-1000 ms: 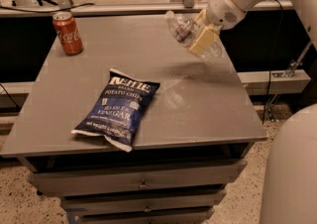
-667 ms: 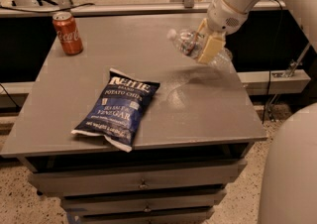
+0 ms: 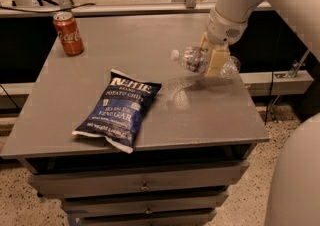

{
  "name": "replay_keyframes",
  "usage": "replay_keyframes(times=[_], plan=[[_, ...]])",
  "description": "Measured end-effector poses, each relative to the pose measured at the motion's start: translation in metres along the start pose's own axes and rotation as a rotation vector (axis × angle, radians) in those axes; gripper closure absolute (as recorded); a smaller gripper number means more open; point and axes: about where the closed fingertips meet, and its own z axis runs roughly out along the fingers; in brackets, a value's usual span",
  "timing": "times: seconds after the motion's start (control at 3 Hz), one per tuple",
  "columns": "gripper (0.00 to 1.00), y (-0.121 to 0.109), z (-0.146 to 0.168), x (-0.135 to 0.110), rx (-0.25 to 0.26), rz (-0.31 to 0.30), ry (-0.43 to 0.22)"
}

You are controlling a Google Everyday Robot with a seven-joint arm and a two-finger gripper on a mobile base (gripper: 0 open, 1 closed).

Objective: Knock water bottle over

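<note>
The water bottle point(image 3: 189, 60) is clear ribbed plastic with a white cap. It lies almost on its side at the right of the grey table point(image 3: 75, 85), cap pointing left, just above or touching the surface. My gripper point(image 3: 211, 66) comes down from the white arm at the upper right. Its beige fingers point(image 3: 216, 60) are starting to open around the bottle's middle. The bottle's base sticks out to the right of the fingers.
A red Coca-Cola can point(image 3: 68, 33) stands at the table's back left corner. A blue Kettle chips bag point(image 3: 120, 110) lies at the front centre-left. Drawers point(image 3: 145, 186) sit under the table top. The table's right edge is close to the bottle.
My gripper has moved down and toward the table's front with the bottle in it. The bottle has tipped further to nearly horizontal. Can and chips bag have not moved.
</note>
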Motion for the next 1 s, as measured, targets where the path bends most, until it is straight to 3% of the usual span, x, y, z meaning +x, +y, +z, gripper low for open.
replay_keyframes(times=[1.0], plan=[[0.15, 0.0176, 0.0189, -0.0069, -0.039, -0.014, 0.024]])
